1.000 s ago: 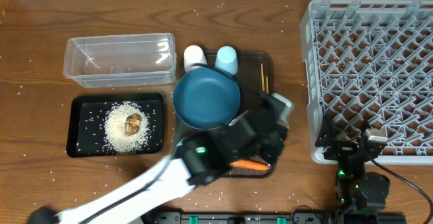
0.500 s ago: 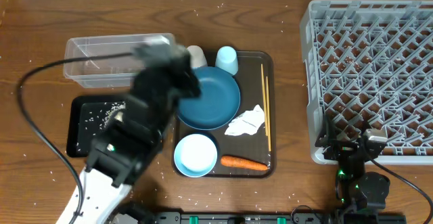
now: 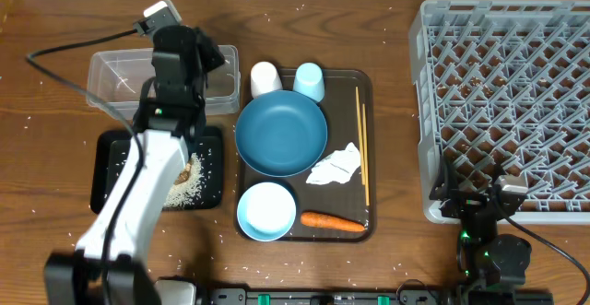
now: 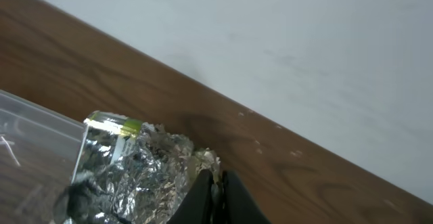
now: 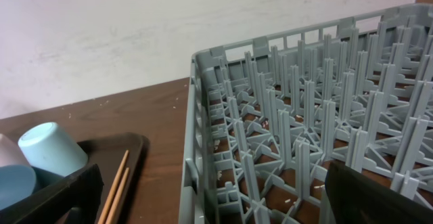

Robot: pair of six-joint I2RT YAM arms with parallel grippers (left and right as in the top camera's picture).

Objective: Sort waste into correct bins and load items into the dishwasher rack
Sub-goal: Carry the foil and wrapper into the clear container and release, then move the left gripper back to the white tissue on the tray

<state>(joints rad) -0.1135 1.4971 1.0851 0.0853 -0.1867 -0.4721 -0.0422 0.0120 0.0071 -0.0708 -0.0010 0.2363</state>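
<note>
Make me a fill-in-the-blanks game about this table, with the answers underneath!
1. The carrot lies on the brown tray right next to the white ____.
2. The shallow tray holding the rice is coloured ____.
3. The left fingers pinch a crumpled silver ____ at the clear tub.

Missing words: bowl; black; wrapper.
</note>
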